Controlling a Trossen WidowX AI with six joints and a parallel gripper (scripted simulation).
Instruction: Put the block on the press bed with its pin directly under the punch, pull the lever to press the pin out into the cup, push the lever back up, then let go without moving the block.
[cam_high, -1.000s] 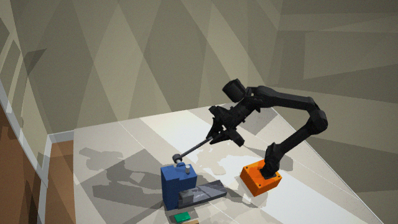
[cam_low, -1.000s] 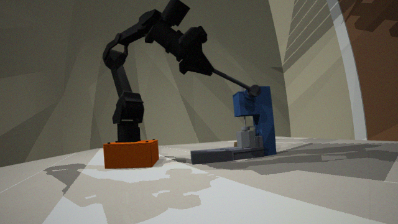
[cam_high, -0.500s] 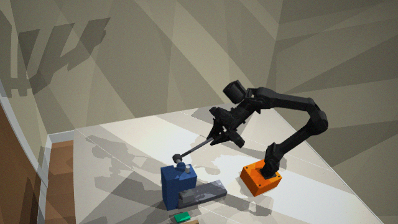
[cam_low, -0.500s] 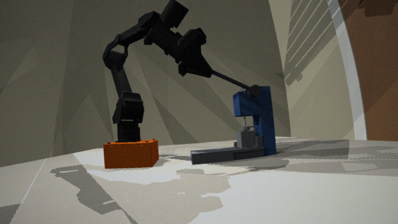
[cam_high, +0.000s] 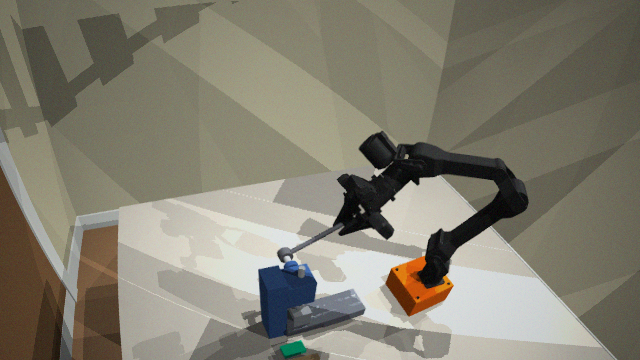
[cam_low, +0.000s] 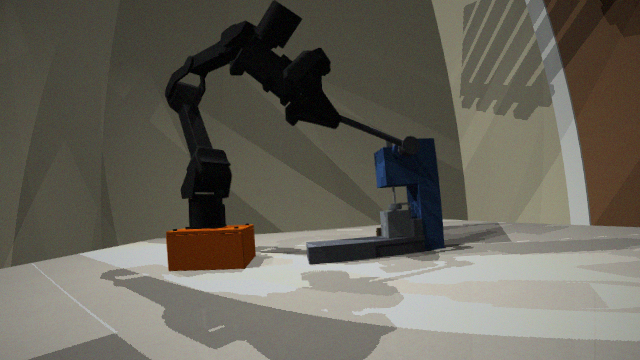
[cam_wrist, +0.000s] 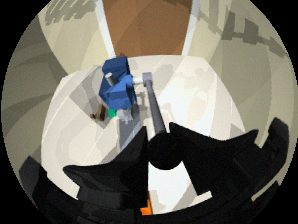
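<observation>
The grey block (cam_low: 395, 224) (cam_wrist: 125, 114) is seated on the press bed (cam_high: 340, 308) (cam_low: 345, 250), under the head of the blue press (cam_high: 274, 305) (cam_low: 431, 200) (cam_wrist: 116, 87), presumably so that the pin can be driven down by the thin punch (cam_low: 393, 194). Whether punch and pin are exactly in line cannot be told. The lever (cam_high: 316, 238) (cam_low: 370, 128) (cam_wrist: 155, 107) is held near its free end, well out from the pivot, probably for easier leverage. The gripper (cam_high: 342, 227) (cam_low: 339, 121) (cam_wrist: 157, 127) is partly open, its fingers clamped on the lever and kept from meeting by its thickness; the block is left untouched on the press bed.
</observation>
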